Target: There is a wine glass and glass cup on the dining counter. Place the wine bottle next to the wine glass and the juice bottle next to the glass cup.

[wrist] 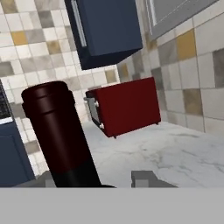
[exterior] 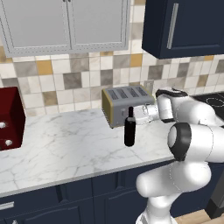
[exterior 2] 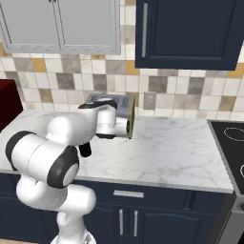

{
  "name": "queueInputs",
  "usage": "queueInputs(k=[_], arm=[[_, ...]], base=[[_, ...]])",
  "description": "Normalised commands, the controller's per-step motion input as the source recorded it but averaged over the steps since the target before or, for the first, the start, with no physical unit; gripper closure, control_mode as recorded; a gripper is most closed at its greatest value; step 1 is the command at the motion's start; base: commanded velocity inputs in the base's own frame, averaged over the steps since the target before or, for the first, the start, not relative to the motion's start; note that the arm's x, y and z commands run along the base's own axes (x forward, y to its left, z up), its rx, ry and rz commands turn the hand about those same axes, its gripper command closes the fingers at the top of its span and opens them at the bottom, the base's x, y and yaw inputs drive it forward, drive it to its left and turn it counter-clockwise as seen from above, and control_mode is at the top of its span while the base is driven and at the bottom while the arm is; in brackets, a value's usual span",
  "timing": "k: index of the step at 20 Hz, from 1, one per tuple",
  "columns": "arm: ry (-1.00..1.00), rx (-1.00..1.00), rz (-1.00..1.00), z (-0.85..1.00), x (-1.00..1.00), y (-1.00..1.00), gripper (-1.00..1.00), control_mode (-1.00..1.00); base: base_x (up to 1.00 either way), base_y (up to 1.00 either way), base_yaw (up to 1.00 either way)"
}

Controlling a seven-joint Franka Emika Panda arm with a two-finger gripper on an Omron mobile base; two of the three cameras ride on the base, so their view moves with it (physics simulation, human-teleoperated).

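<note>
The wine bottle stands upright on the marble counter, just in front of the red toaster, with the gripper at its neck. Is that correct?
One detail is wrong. The left base view shows the wine bottle upright on the counter before a silver toaster, not a red one. The gripper is at its neck.

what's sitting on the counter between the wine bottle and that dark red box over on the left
Nothing: in the left base view, only bare marble counter lies between the wine bottle and the dark red box.
</note>
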Motion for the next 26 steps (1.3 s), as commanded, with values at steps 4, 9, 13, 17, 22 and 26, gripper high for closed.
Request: queueInputs(k=[4,9,13,17,22,26], arm=[[0.0,0.1,0.04,0.45,-0.39,-0.11,1.0,-1.0],[0.0,0.05,0.08,0.45,-0.55,-0.11,1.0,-1.0],[0.0,0.0,0.01,0.34,-0.58,-0.05,1.0,-1.0],[0.0,0.0,0.01,0.24,-0.63,-0.06,1.0,-1.0],[0.0,0.0,0.0,0.23,-0.6,-0.05,1.0,-1.0],[0.01,0.01,0.0,0.25,-0.44,-0.03,1.0,-1.0]], base=[[0.0,0.0,0.0],[0.0,0.0,0.0],[0.0,0.0,0.0],[0.0,0.0,0.0],[0.0,0.0,0.0],[0.0,0.0,0.0]])
